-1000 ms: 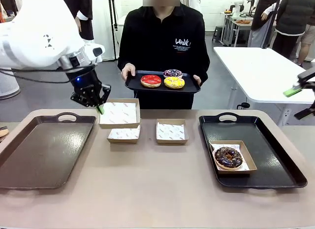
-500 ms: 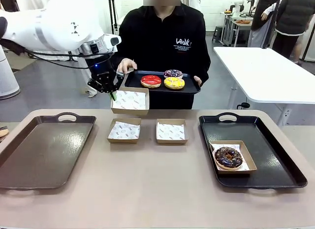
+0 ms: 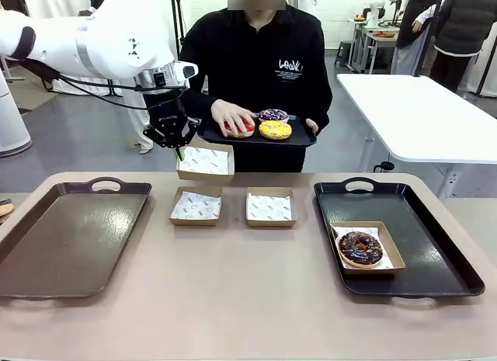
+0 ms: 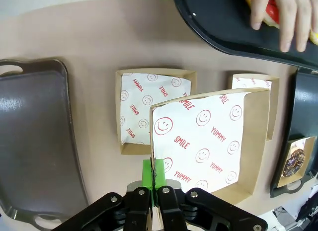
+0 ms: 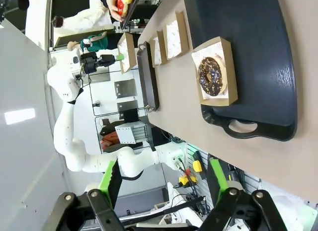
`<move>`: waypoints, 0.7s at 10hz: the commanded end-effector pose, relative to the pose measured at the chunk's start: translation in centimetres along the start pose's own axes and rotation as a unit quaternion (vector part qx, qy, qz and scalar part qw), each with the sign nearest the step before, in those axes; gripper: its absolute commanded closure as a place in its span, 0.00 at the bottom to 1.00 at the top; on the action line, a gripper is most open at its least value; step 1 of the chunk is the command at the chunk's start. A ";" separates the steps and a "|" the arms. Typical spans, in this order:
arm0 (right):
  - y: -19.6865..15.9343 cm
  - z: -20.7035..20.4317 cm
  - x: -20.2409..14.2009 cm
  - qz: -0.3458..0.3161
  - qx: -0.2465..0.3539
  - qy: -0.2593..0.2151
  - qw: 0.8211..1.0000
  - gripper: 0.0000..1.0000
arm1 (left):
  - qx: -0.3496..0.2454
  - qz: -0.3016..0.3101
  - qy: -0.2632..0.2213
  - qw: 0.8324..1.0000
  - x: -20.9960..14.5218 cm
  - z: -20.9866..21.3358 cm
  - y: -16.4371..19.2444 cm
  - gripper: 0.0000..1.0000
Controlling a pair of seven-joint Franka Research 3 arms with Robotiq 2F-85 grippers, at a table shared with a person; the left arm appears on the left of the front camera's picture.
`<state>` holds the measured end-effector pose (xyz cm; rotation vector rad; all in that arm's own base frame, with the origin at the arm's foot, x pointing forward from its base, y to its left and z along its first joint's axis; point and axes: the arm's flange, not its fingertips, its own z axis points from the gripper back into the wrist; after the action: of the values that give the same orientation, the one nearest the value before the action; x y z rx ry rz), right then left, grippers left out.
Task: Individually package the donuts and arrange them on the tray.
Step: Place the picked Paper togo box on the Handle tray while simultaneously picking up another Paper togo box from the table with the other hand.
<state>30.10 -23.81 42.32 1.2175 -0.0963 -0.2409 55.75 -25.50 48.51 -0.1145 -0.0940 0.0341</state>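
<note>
One donut [image 3: 360, 248] is boxed on the tray [image 3: 435, 244] at 4 o'clock; three donuts [image 3: 275, 130] lie unpacked at 12. An empty box [image 3: 205, 161] is clamped by the left gripper [image 3: 179, 151]; the right gripper [image 5: 164, 174] is spread apart.

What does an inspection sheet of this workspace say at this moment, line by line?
Surface: tan table; left tray bare; right tray holds one box.
Job's things: chocolate donut in that box; red donut, yellow donut and sprinkled donut on the person's tray, person's fingers on the red one; two empty boxes on the table.
Clutter: small thing at the table's left edge, unclear.
Hands: left hand shut on a lifted box, at its rim; right hand open, empty.
Cables: black cable along the left arm.
Surroundings: white table, people behind.
</note>
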 end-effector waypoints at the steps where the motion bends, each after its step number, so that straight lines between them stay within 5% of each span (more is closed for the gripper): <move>1: 0.2 0.0 0.0 0.015 -0.012 0.001 1.000 0.10 | 0.018 0.005 -0.003 1.000 0.2 0.2 -0.8 1.00; 3: 1.5 -1.3 0.4 0.037 -0.031 -0.028 0.998 0.10 | 0.002 0.000 0.001 1.000 0.0 -0.1 -0.2 1.00; 7: 0.2 -0.3 0.2 0.008 -0.003 0.004 1.000 0.10 | 0.002 0.000 0.001 1.000 0.0 -0.1 -0.2 1.00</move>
<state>30.65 -23.36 42.54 1.1977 -0.1052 -0.2211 55.68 -25.78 48.43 -0.1111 -0.0921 0.0329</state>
